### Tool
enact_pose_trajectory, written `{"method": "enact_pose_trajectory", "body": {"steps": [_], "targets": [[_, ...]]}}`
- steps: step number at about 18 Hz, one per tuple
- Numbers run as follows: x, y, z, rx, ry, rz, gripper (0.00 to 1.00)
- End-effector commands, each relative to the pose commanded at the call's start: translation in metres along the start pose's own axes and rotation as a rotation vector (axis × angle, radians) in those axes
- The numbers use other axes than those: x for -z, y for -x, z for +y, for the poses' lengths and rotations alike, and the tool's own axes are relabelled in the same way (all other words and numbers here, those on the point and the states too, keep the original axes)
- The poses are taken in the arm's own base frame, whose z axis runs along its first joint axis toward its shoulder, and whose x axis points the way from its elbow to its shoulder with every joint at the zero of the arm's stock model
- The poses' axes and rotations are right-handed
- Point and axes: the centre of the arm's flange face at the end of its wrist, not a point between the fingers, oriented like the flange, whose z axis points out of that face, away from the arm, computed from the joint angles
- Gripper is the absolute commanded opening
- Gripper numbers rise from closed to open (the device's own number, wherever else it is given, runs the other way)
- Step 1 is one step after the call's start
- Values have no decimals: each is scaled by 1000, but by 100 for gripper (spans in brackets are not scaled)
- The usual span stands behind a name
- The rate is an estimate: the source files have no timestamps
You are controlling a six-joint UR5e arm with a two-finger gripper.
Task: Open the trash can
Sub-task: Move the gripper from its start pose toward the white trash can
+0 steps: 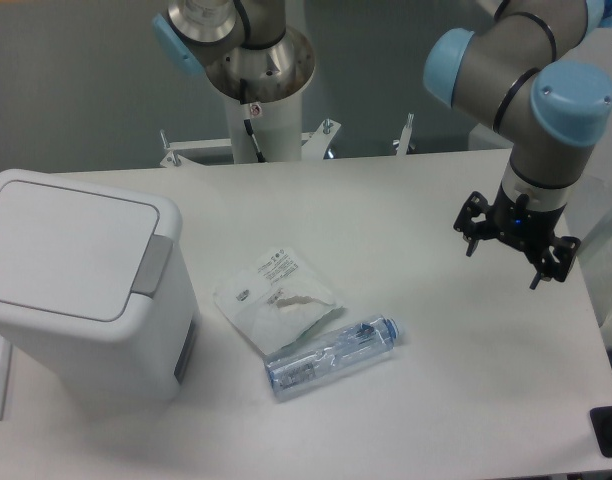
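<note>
Though partly cropped, trash can (pixel 81 285) (lid down), tool (pixel 505 260) apart.

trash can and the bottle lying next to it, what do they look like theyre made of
Trash can: likely white plastic, smooth matte, with moulded rounded corners and a grey tab. Bottle: apparently thin clear plastic; the table shows through it, with glossy highlights.

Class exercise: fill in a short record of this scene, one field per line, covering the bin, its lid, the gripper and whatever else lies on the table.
bin: white trash can at the table's left
lid: shut, flat, grey push-tab on its right edge
gripper: gripper open, above the table's right side, far from the bin, holding nothing
other items: clear plastic bottle lying on its side; flat plastic packet touching it
table: white table
</note>
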Motion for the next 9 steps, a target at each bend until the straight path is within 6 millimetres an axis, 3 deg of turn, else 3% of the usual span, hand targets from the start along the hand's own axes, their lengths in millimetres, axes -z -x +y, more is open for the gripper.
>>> {"method": "enact_pose_trajectory", "body": {"steps": [5, 9], "targets": [[-1, -4, -8, -4, -1, 10, 100], [12, -4, -14, 8, -49, 68, 100]]}}
